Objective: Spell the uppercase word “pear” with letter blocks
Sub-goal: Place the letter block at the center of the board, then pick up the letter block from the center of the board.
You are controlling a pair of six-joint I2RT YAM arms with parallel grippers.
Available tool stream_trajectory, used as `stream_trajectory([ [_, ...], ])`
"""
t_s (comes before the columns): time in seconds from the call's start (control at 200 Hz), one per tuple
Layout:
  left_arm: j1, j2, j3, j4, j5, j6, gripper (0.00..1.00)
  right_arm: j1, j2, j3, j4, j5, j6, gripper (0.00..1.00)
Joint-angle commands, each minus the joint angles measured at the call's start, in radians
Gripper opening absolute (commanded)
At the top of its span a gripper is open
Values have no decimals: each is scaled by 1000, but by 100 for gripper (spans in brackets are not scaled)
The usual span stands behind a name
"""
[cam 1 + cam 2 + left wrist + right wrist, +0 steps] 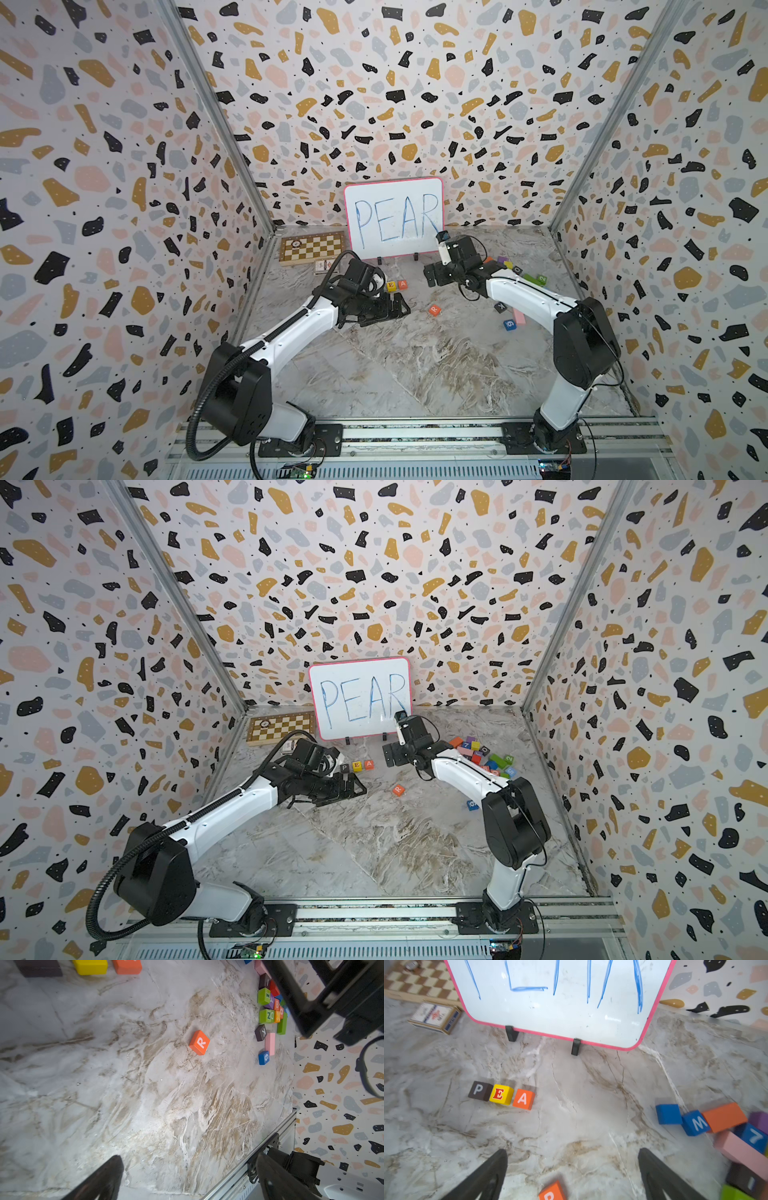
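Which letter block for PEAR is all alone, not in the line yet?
The orange-red R block. The black P, yellow E and orange A sit side by side in a row; R lies apart, turned askew.

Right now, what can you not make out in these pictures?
- R block: right wrist view, letter cut off by the frame edge.
- Spare blocks: both top views, many hidden behind the right arm.
- Small box: right wrist view, print too blurred to read.
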Motion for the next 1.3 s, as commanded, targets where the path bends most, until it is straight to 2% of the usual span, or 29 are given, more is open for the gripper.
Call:
stream_trajectory([
  [0.0,14,-26,46,-63,-54,27,99,-43,-41,-45,-28,-140,-70,99],
  [0.055,15,-27,44,-68,-57,30,99,-27,-48,-45,-50,-62,-97,99],
  [0.13,14,-28,34,-61,-52,27,99,-26,-35,-35,-98,-29,-135,99],
  [0.29,14,-19,5,-34,-23,22,99,0,2,-81,-140,-93,-261,94],
  [0.481,15,-24,-42,-9,-7,20,99,78,65,-114,-155,-70,-426,86],
  [0.611,14,-19,-63,-1,-1,21,99,77,122,-64,-189,-124,-437,78],
  [0.756,15,-19,-77,0,-8,26,99,76,170,-49,-196,-109,-427,73],
  [1.036,15,4,-76,13,-8,26,99,77,213,-14,-221,-110,-392,56],
  [1.292,14,9,-76,14,-10,30,99,84,222,30,-268,-118,-359,48],
])
